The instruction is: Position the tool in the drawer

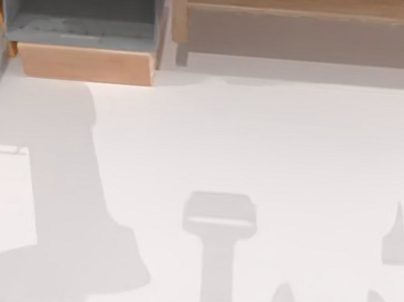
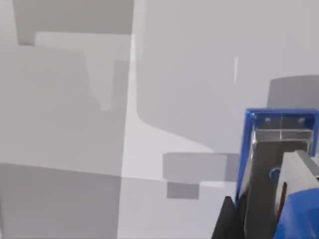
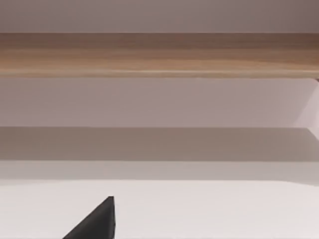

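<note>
table [image 1: 259, 141] bare | drawer [image 1: 83, 63] far left, pulled open, nothing inside | stapler [image 2: 279, 169] up in left gripper [image 2: 249, 219], clamped, off table | right gripper [image 3: 97, 221] idle, can't tell state | left: carry + drop in drawer

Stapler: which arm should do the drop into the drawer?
Left, likely. The stapler sits close up in the left wrist view, apparently in that gripper. The drawer is open at the table's left. The right wrist view faces the shelf.
</note>
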Action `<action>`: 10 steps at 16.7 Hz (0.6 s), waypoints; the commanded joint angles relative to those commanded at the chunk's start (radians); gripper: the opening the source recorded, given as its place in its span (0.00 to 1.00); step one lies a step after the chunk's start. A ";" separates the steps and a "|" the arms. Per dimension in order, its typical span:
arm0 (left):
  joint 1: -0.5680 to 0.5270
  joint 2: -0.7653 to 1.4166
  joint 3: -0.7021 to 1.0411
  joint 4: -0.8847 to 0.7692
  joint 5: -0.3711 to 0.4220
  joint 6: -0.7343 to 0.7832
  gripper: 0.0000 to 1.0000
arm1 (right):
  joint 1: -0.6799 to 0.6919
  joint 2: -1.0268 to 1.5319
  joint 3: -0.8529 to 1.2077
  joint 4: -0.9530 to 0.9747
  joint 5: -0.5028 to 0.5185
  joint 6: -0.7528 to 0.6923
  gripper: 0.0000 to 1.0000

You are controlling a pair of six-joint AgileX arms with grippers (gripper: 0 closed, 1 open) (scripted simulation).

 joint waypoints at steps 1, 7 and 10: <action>-0.004 -0.010 -0.026 0.019 -0.023 -0.038 0.00 | 0.000 0.000 0.000 0.000 0.000 0.000 1.00; -0.017 -0.052 -0.128 0.090 -0.120 -0.185 0.00 | 0.000 0.000 0.000 0.000 0.000 0.000 1.00; -0.017 -0.040 -0.106 0.073 -0.107 -0.150 0.00 | 0.000 0.000 0.000 0.000 0.000 0.000 1.00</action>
